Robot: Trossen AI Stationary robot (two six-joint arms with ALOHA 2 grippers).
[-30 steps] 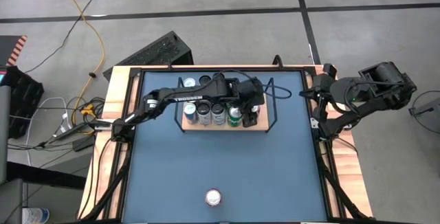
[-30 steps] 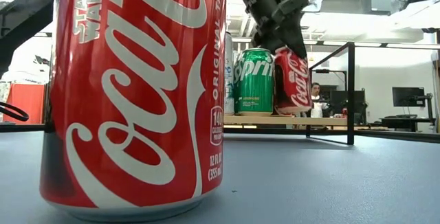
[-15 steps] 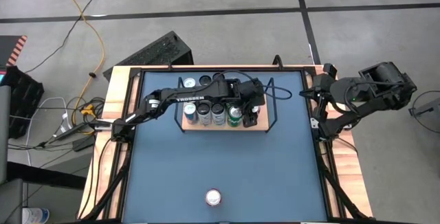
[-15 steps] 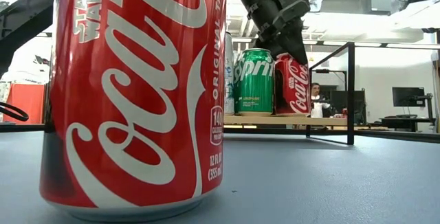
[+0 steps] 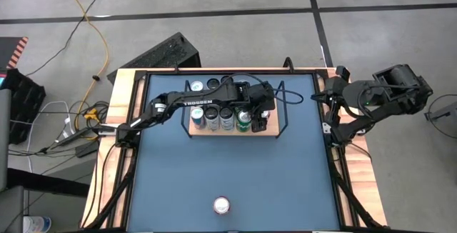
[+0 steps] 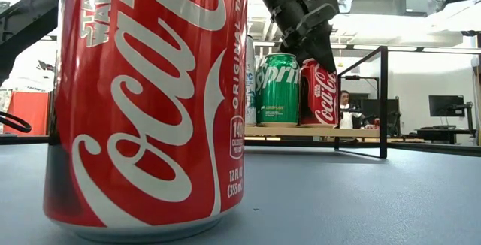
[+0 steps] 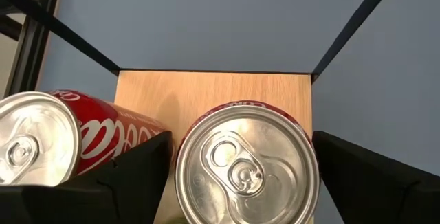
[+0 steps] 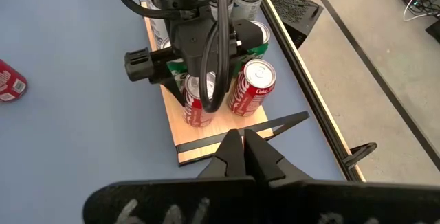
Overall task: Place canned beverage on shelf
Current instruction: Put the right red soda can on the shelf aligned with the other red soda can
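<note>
A red cola can (image 7: 247, 172) stands upright with its base on the light-wood shelf (image 7: 213, 93) near the shelf's right end, next to a green can (image 6: 278, 87). My left gripper (image 7: 242, 136) reaches over the shelf from the left, slanting down. It is open, with one finger close on each side of the can's top (image 6: 319, 68). A second red can (image 7: 41, 141) stands just beyond it. My right gripper (image 8: 244, 148) waits shut, high off the table's far right corner.
Several more cans (image 5: 212, 117) fill the left part of the shelf. Its black wire rails (image 6: 383, 98) rise at the right end. A lone red can (image 5: 222, 205) stands on the blue table near its front edge. A person (image 6: 346, 102) sits in the room behind.
The red can under my left gripper was tilted, its bottom off the board; it now stands upright on the shelf beside the green can. My right arm has kept still.
</note>
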